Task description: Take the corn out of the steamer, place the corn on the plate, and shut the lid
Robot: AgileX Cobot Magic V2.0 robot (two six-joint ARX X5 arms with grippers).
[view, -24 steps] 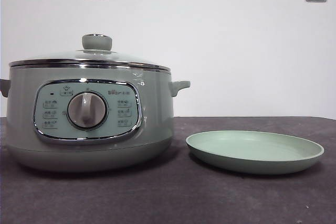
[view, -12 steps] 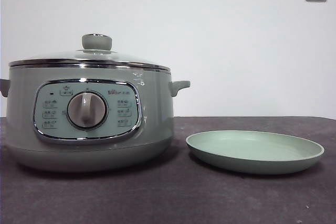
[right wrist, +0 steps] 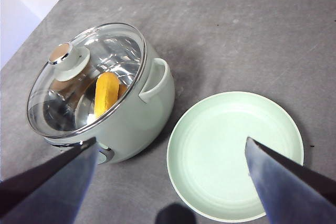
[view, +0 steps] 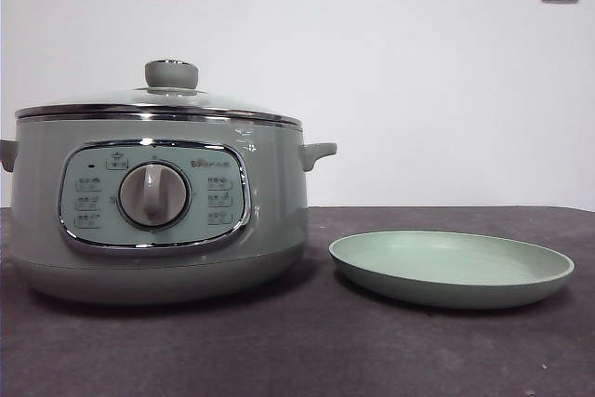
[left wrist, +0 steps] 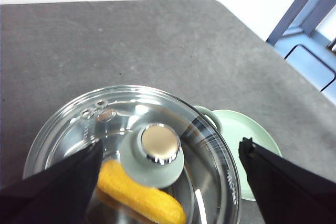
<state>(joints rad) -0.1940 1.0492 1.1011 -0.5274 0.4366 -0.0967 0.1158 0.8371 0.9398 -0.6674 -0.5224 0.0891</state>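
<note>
Half the corn [left wrist: 140, 198] hidden — lid [left wrist: 205, 145] on.

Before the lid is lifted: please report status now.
Both pincers open, high; left pincer over lid. Corn inside closed steamer. Plate bare. Lid in the way.

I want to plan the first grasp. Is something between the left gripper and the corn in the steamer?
Yes. The glass lid is closed on the steamer, and the corn lies under it, seen through the glass. The left gripper hangs open above the lid's knob, so the lid must come off first.
</note>
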